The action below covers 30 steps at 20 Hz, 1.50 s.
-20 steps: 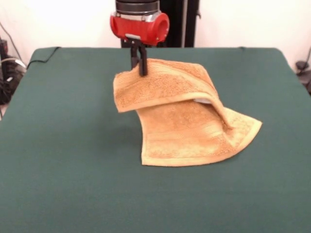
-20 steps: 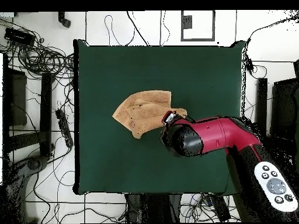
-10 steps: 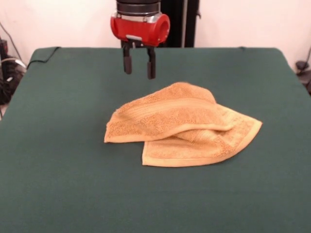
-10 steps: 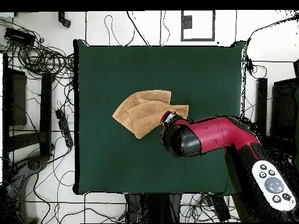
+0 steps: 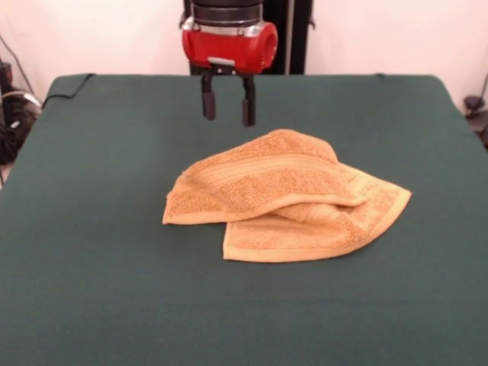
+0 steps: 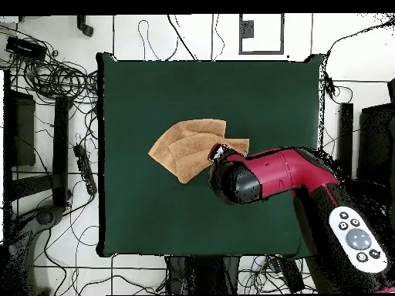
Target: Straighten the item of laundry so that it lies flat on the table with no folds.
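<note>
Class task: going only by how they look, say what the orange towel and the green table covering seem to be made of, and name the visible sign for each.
The towel: probably cotton terry, matte; its nubby looped pile, flatter woven border bands and soft drooping folds suggest so. The table covering: seemingly a smooth, matte woven or felt-like cloth; it shows no shine and no pile, and its corners look draped. The exact fibre cannot be told.

The orange-tan terry towel [image 5: 286, 198] lies near the middle of the green table [image 5: 91, 229], folded over itself: an upper layer drapes across a lower one, whose corner sticks out at the front view's right. Woven border bands run along its edges.
</note>
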Motion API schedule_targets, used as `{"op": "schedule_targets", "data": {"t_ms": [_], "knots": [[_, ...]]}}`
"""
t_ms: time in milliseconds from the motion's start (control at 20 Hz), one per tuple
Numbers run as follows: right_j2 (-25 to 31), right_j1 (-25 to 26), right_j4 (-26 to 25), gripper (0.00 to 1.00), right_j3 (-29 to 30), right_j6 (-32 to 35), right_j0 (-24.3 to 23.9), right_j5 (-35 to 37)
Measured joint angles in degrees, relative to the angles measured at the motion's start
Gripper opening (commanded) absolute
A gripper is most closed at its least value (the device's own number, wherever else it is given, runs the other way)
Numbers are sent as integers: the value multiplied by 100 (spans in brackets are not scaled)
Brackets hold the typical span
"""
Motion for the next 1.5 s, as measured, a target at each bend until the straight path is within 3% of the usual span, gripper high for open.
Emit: {"op": "schedule_targets", "data": {"t_ms": [400, 550, 1000, 1500], "knots": [[104, -161, 139, 100, -76, -516, 137, 425], [102, -384, 386, 100, -116, -517, 418, 719], [-121, -881, 1099, 100, -551, -516, 1758, 1681], [-585, -845, 1554, 100, -1416, -490, 3358, 2024]]}}
